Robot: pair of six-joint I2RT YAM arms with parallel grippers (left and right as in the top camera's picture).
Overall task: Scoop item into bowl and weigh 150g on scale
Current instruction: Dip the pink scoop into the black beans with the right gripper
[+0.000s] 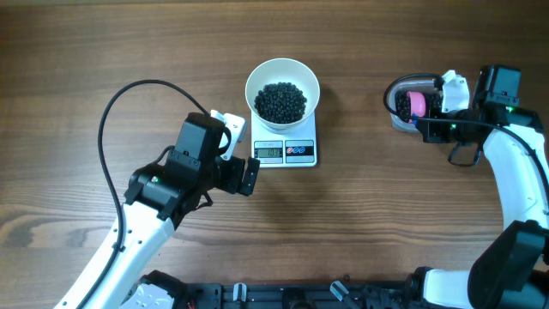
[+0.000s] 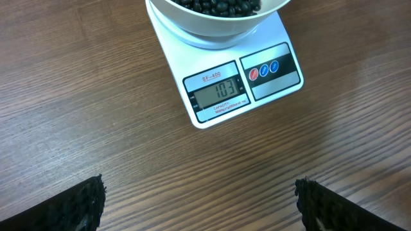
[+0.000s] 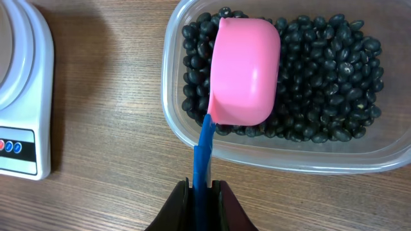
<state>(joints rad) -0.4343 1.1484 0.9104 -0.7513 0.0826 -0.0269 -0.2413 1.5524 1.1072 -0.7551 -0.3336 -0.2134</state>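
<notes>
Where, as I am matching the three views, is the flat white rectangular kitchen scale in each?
Overhead: upper centre, the scale under the round white bowl of black beans.
Left wrist: scale at top middle, display facing the camera.
Right wrist: scale at the left edge, cut off.
Shared landmark: its red and blue round buttons, in all three.

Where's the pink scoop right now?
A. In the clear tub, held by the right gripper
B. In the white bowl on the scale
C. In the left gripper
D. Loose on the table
A: the pink scoop sits over the black beans in the clear tub, with the right gripper clamped on its blue handle.
</notes>
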